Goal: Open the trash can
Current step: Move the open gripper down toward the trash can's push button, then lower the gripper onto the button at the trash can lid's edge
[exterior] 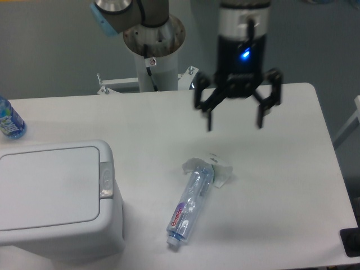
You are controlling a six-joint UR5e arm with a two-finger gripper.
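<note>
The trash can (53,194) is a large white rectangular bin with rounded corners at the table's front left. Its flat lid is closed. A small grey-translucent push button (105,180) sits at the rim on its right side. My gripper (234,124) hangs above the back middle-right of the table, well to the right of and behind the bin. Its two black fingers are spread wide apart and hold nothing.
A clear plastic bottle (190,207) with a purple label lies on its side in the table's middle, on a crumpled clear wrapper (216,167). A blue bottle (8,120) stands at the far left edge. The arm's base column (153,53) rises at the back.
</note>
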